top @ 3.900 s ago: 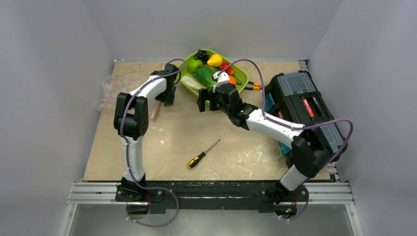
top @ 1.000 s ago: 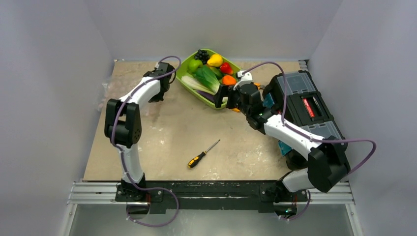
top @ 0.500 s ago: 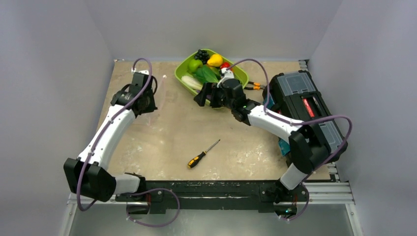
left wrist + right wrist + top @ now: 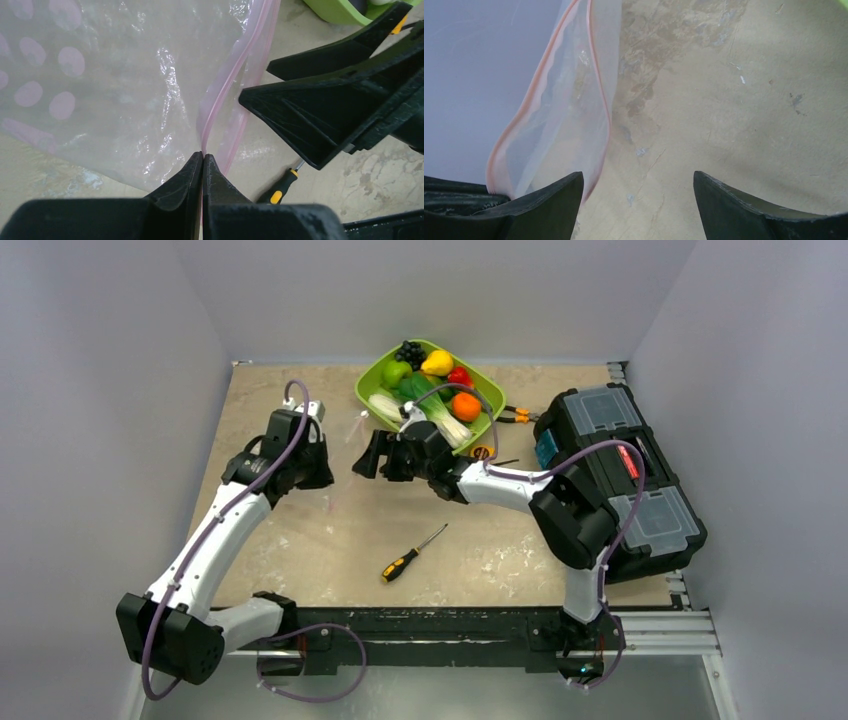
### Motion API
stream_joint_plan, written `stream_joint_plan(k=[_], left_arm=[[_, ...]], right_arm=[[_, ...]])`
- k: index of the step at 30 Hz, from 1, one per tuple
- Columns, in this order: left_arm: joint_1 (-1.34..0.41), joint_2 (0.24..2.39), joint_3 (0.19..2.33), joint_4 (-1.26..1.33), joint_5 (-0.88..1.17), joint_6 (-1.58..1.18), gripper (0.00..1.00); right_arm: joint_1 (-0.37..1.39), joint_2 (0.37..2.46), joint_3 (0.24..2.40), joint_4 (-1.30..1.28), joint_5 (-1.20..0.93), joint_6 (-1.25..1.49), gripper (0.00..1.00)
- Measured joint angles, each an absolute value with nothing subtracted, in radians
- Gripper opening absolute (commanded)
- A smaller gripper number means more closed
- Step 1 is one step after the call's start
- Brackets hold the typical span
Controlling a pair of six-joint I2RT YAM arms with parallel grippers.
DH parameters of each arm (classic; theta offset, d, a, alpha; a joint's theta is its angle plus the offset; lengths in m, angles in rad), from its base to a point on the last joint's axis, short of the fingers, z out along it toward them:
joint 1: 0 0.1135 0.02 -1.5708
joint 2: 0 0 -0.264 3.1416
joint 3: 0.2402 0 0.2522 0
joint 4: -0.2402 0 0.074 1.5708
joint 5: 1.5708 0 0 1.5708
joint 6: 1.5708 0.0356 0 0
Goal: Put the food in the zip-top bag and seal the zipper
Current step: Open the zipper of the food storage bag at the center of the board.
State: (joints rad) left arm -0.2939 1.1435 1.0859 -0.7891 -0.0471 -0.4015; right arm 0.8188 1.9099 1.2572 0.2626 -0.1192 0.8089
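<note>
Left wrist view has the left fingers (image 4: 202, 167) pressed together on the pinkish zipper (image 4: 235, 70) at the mouth edge of the clear, crinkled zip-top bag (image 4: 125, 85), which spreads out beyond them over the bench (image 4: 380, 170). The right fingers (image 4: 320, 115) stand apart just beside that same edge, with nothing between them. From the right wrist, the bag's mouth gapes, its two zipper strips bowed away from each other next to one finger. Top external view shows the food (image 4: 430, 380), yellow, red, orange and green pieces with dark grapes, all in the lime-green tray (image 4: 362, 392) at the far side, near the bag. A black-and-yellow screwdriver (image 4: 412, 553) lies mid-bench. The black toolbox (image 4: 620, 470) on the right carries red and blue labels, their writing too small to read.
</note>
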Motion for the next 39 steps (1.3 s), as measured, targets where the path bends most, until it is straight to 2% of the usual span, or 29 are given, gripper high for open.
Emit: stream_joint_plan(k=[5,6,7,8,9,11,15,16,17,18,32,39], left_arm=[[-0.299,1.144,1.086,-0.774,-0.015,-0.401,0.00],[-0.299,1.144,1.086,-0.773,-0.012,-0.401,0.00],[-0.299,1.144,1.086,-0.773,-0.011,-0.401,0.00],[-0.299,1.144,1.086,-0.773,-0.011,-0.401,0.00],[-0.300,1.144,1.086,-0.773,-0.010,-0.400,0.00],[-0.300,1.144,1.086,-0.774,-0.012,-0.397,0.01],[-0.300,1.143,1.086,-0.780,-0.019,-0.373,0.33],[-0.302,1.141,1.086,-0.778,-0.023,-0.367,0.43],[-0.303,1.136,1.086,-0.776,-0.028,-0.359,0.61],[-0.304,1.131,1.086,-0.775,-0.034,-0.352,0.67],[-0.411,1.097,1.087,-0.772,-0.202,-0.312,0.67],[-0.467,1.134,1.134,-0.822,-0.350,-0.310,0.51]], right_arm=[[0.831,1.937,1.290,0.278,-0.111,0.812,0.44],[0.833,1.939,1.295,0.284,-0.104,0.809,0.34],[0.836,1.939,1.296,0.286,-0.103,0.805,0.15],[0.838,1.939,1.296,0.290,-0.105,0.797,0.02],[0.840,1.940,1.296,0.299,-0.109,0.785,0.00],[0.843,1.940,1.296,0.315,-0.122,0.773,0.00],[0.848,1.940,1.296,0.368,-0.155,0.754,0.00],[0.850,1.940,1.296,0.379,-0.162,0.749,0.00],[0.851,1.940,1.296,0.387,-0.171,0.744,0.00],[0.854,1.938,1.294,0.394,-0.177,0.739,0.00],[0.911,1.835,1.257,0.397,-0.203,0.668,0.00],[0.920,1.806,1.252,0.358,-0.201,0.653,0.00]])
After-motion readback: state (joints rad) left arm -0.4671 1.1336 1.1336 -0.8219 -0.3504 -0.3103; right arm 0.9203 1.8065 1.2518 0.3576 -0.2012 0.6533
